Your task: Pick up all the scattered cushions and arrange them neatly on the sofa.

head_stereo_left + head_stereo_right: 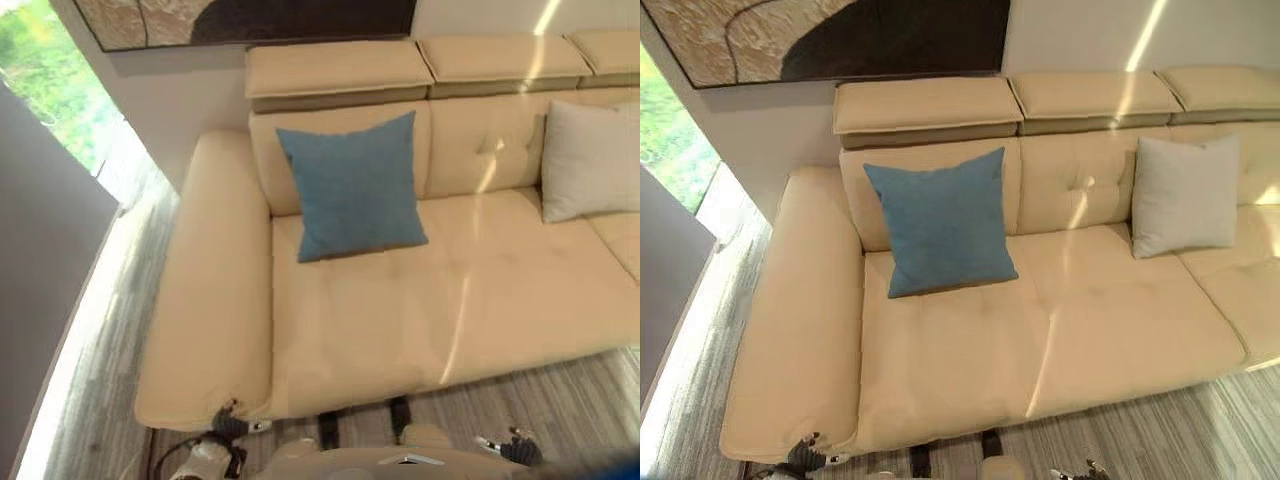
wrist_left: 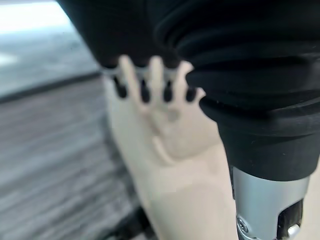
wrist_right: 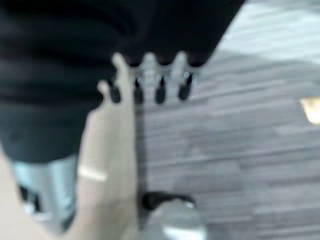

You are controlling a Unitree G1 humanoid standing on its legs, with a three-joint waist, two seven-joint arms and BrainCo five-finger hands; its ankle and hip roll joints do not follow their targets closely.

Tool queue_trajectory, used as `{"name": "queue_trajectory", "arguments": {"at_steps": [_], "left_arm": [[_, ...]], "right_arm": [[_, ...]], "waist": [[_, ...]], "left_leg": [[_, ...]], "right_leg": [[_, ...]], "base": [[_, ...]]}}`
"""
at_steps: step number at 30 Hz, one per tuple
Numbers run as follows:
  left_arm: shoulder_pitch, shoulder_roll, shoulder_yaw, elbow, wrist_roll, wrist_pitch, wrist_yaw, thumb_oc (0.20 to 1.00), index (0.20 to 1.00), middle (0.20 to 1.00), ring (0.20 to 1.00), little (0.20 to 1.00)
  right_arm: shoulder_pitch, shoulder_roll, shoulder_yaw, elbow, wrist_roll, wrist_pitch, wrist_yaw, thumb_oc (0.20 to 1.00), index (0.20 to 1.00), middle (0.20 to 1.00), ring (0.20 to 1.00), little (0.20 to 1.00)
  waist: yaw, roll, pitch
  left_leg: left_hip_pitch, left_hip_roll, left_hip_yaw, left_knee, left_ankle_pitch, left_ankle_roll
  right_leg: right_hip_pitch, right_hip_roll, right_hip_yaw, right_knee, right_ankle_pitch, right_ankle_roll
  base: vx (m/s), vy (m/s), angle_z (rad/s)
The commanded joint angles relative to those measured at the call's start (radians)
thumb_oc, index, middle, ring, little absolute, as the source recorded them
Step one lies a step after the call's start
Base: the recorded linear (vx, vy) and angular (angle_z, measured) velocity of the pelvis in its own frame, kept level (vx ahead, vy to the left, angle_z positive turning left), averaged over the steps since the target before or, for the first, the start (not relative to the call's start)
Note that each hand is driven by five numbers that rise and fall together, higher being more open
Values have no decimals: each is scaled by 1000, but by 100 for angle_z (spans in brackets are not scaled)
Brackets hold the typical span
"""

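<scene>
A blue cushion (image 1: pixel 352 185) leans upright against the backrest at the left end of the cream sofa (image 1: pixel 420 310). A pale grey cushion (image 1: pixel 1185 195) leans on the backrest further right. My left hand (image 1: pixel 228 420) hangs low by the front corner of the sofa's arm. In the left wrist view its fingers (image 2: pixel 150 82) are straight and hold nothing, with the cream sofa edge (image 2: pixel 175 165) past them. My right hand (image 1: pixel 512 446) hangs low over the floor in front of the seat. Its fingers (image 3: pixel 150 80) are also straight and empty.
The sofa's wide left arm (image 1: pixel 210 290) reaches furthest forward. Grey wood floor (image 1: pixel 560 400) runs along the front and down the left side. A bright window (image 1: pixel 50 90) and a dark panel (image 1: pixel 40 250) stand at left. A large picture (image 1: pixel 840 35) hangs above the backrest.
</scene>
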Motion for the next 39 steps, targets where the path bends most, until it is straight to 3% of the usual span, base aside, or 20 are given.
{"name": "queue_trajectory", "arguments": {"at_steps": [1, 2, 3, 5, 8, 10, 11, 14, 15, 19, 22, 23, 24, 27, 28, 29, 33, 38, 39], "left_arm": [[-6, 21, 8, 7, -5, 6, -1, 1000, 1000, 1000, 1000, 1000], [-3, 18, 9, 11, -9, 10, -7, 1000, 1000, 1000, 1000, 1000], [-7, 13, 8, 14, -8, 17, -6, 1000, 1000, 1000, 1000, 1000], [-26, -3, -18, 22, 5, 18, -9, 1000, 1000, 1000, 1000, 1000], [-50, -10, -55, 12, 33, 20, -21, 1000, 1000, 1000, 1000, 1000], [-55, -13, -73, -6, 36, 18, -17, 1000, 1000, 1000, 1000, 1000], [-55, -25, -81, -14, 13, 16, -6, 1000, 1000, 1000, 1000, 1000], [-56, -32, -83, -14, -7, 14, 0, 1000, 1000, 1000, 1000, 1000], [-59, -30, -83, -12, -8, 15, -3, 1000, 1000, 1000, 1000, 1000], [-91, -31, -99, 3, -3, 14, -5, 1000, 1000, 1000, 1000, 1000], [-72, -26, -86, 13, 8, 12, -9, 1000, 1000, 1000, 1000, 1000], [-66, -26, -83, 22, 10, 13, -9, 1000, 1000, 1000, 1000, 1000], [-43, -26, -60, 44, 11, 20, -15, 1000, 1000, 1000, 1000, 1000], [-35, -23, -49, 58, 10, 29, -22, 1000, 1000, 1000, 1000, 1000], [-34, -23, -49, 58, 9, 30, -24, 1000, 1000, 1000, 1000, 1000], [-32, -29, -47, 57, 6, 32, -28, 1000, 1000, 1000, 1000, 1000], [-43, -51, -70, 41, 9, 31, -22, 1000, 1000, 1000, 1000, 1000], [-73, -76, -122, 6, 14, 26, -22, 1000, 1000, 1000, 1000, 1000], [-75, -75, -125, 6, 5, 25, -18, 1000, 1000, 1000, 1000, 1000]], "right_arm": [[-66, -34, 1, -3, 28, 16, -3, 1000, 1000, 1000, 1000, 1000], [-69, -36, 2, -2, 8, 19, -8, 1000, 1000, 1000, 1000, 1000], [-81, -32, 7, -1, 10, 26, -6, 1000, 1000, 1000, 1000, 1000], [-85, -29, 17, 6, 35, 27, -7, 1000, 1000, 1000, 1000, 1000], [-81, -33, 23, 0, 43, 25, -5, 1000, 1000, 1000, 1000, 1000], [-82, -36, 35, -5, 43, 22, -6, 1000, 1000, 1000, 1000, 1000], [-95, -41, 56, -10, 34, 21, -7, 1000, 1000, 1000, 1000, 1000], [-106, -47, 65, -5, 29, 24, -9, 1000, 1000, 1000, 1000, 1000], [-112, -49, 69, -5, 26, 26, -8, 1000, 1000, 1000, 1000, 1000], [-146, -47, 79, -7, 32, 28, -7, 1000, 1000, 1000, 1000, 1000], [-153, -33, 88, -11, 17, 26, -4, 1000, 1000, 1000, 1000, 1000], [-158, -26, 91, -11, 12, 29, -4, 1000, 1000, 1000, 1000, 1000], [-145, -23, 87, -6, 2, 28, -6, 1000, 1000, 1000, 1000, 1000], [-131, -27, 68, 6, 11, 31, 5, 1000, 1000, 1000, 1000, 1000], [-126, -30, 64, 10, 11, 32, 5, 1000, 1000, 1000, 1000, 1000], [-123, -32, 59, 14, 11, 34, 7, 1000, 1000, 1000, 1000, 1000], [-127, -29, 77, 10, 17, 32, 10, 1000, 1000, 1000, 1000, 1000], [-111, -31, 71, 1, 66, 13, 8, 1000, 1000, 1000, 1000, 1000], [-110, -27, 81, 5, 68, 14, 9, 1000, 1000, 1000, 1000, 1000]], "waist": [[50, 37, 1], [74, 41, -16], [99, 18, -31], [87, 6, -36], [74, 4, -21], [87, -2, -5], [120, -7, 9], [131, -12, -1], [125, -7, -2], [108, -8, 15], [124, -16, 30], [133, -16, 39], [161, 8, 59], [162, 17, 39], [169, 19, 28], [189, 26, 5], [195, 20, -15], [151, 10, 6], [159, 5, 11]], "left_leg": [[74, 38, -51, 21, -79, -89], [61, 47, -27, 19, -78, -92], [36, 45, 23, 21, -59, -107], [-10, 59, 26, 65, -45, -134], [-31, 68, 16, 99, -40, -149], [-56, 51, -87, 163, -58, -157], [-54, 2, -296, 204, -91, -173], [-31, -32, -435, 236, -138, -157], [-22, -34, -442, 213, -152, -146], [-21, -64, -446, 158, -141, -117], [-15, -55, -372, 125, -131, -110], [-14, -45, -344, 122, -129, -110], [-18, -4, -259, 127, -112, -106], [-6, 15, -225, 101, -95, -97], [-6, 22, -210, 94, -92, -98], [-9, 35, -180, 85, -89, -100], [-2, 48, -117, 49, -69, -124], [-33, 77, -126, 146, -82, -165], [-33, 66, -170, 167, -93, -168]], "right_leg": [[-16, 7, -98, 206, -66, 24], [29, -19, -169, 207, -102, 14], [127, -2, -205, 81, -122, 20], [151, 50, -137, -48, -107, 4], [170, 66, -124, -93, -92, -10], [169, 67, -93, -103, -81, -17], [145, 70, -36, -107, -54, -15], [106, 70, 70, -125, -2, 9], [85, 74, 97, -122, 9, 14], [-22, 78, 171, -114, 81, 49], [-74, 74, 158, -111, 111, 84], [-93, 68, 108, -93, 104, 83], [-73, 21, -115, 6, 12, 39], [-30, 34, -126, 83, -39, 14], [-3, 26, -149, 84, -54, 9], [45, 2, -211, 69, -74, 7], [84, 18, -218, -45, -61, 13], [122, 50, -192, -121, -52, -9], [130, 58, -172, -123, -51, -16]], "base": [[-264, 71, -47], [-274, -79, -95], [-189, -198, -125], [-148, -270, -114], [-91, -108, 2], [-140, -40, -21], [-188, 0, -93], [-135, 49, -140], [-137, 119, -137], [-198, 136, -98], [-170, 100, -136], [-316, 94, -247], [-302, 76, -268], [-165, 0, -159], [-78, -78, -24], [-47, -68, -26], [-58, -202, -92], [-38, -248, -11], [28, -151, -12]]}}
